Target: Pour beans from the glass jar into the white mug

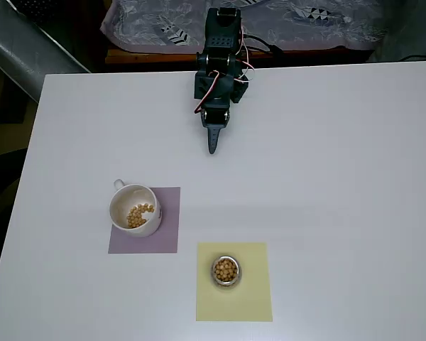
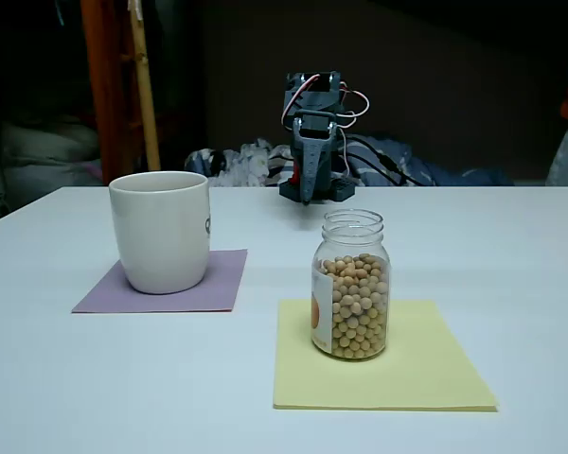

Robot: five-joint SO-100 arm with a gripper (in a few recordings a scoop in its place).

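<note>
Overhead view: white table (image 1: 326,185). Dark arm (image 1: 220,71) folded at the far edge, gripper (image 1: 213,144) pointing down the table, fingers drawn together to a point, nothing held. White mug (image 1: 135,209) upright on a lilac mat (image 1: 163,227), left of centre, handle toward the far side; some beans (image 1: 140,215) lying in its bottom. Glass jar (image 1: 226,271) upright on a yellow mat (image 1: 234,298), nearer the front edge and right of the mug, mouth open, more beans visible inside. Mug and jar apart, each on its own mat; both well apart from the gripper.

Fixed view: jar (image 2: 350,284) in front, filled with beans (image 2: 360,307) to roughly the shoulder, pale label on its left side. Mug (image 2: 161,230) behind-left, interior hidden. Gripper (image 2: 308,184) hanging tip-down at the far end of the table, closed and empty.
</note>
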